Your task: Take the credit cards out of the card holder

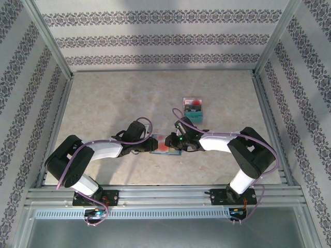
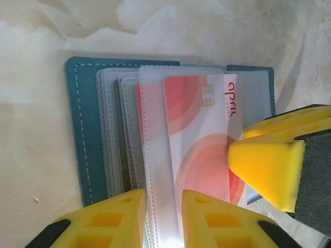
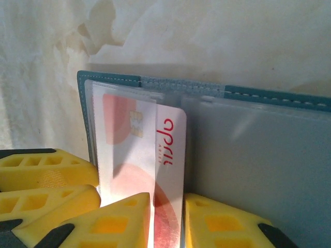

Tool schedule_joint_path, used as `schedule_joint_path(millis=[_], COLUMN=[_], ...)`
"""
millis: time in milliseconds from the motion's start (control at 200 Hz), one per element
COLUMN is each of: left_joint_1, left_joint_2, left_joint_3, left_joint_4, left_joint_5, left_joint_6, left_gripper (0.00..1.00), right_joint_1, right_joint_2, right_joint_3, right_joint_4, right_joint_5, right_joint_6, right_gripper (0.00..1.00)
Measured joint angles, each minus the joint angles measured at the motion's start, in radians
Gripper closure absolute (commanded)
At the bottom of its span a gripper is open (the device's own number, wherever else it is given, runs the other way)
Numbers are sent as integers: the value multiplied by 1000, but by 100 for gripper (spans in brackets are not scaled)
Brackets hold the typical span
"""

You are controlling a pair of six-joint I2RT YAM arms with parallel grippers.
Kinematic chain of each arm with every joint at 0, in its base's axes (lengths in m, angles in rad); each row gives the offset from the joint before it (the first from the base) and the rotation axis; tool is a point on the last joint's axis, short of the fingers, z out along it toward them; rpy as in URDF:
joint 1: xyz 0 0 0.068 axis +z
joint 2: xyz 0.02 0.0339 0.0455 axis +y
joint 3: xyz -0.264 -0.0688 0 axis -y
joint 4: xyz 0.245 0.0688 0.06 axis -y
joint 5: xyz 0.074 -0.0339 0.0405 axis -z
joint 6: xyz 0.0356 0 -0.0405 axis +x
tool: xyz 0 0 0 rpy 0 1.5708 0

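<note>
Fingers of both arms are at card — holder open.

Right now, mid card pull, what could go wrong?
1. The red-orange card sits only partly out of the clear sleeve; the right gripper may pinch sleeve and card together.
2. The left gripper straddles just the sleeve edge, so the card holder could slide along.

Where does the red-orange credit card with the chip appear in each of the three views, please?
Top external: the red-orange card is a small patch at table centre, between the two arms.
Left wrist: centre, half out of a clear pocket.
Right wrist: centre-left, sticking out of the pocket.
Shared landmark: the open teal card holder under it.
</note>
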Motion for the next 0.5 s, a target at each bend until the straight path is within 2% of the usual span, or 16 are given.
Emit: schedule_joint_path(millis=[365, 500], left_joint_1=[0, 0], left_joint_2=[3, 3], left_joint_3=[-3, -5], left_joint_4=[10, 10], left_joint_5=[3, 3], left_joint_6=[-16, -19], left_gripper=[79, 80], right_joint_1=[-19, -30], right_joint_2=[-2, -18], right_joint_3=[-30, -41], right_joint_4=[66, 77], right_joint_5=[-41, -48], right_joint_6=[22, 22], right_gripper=[88, 89])
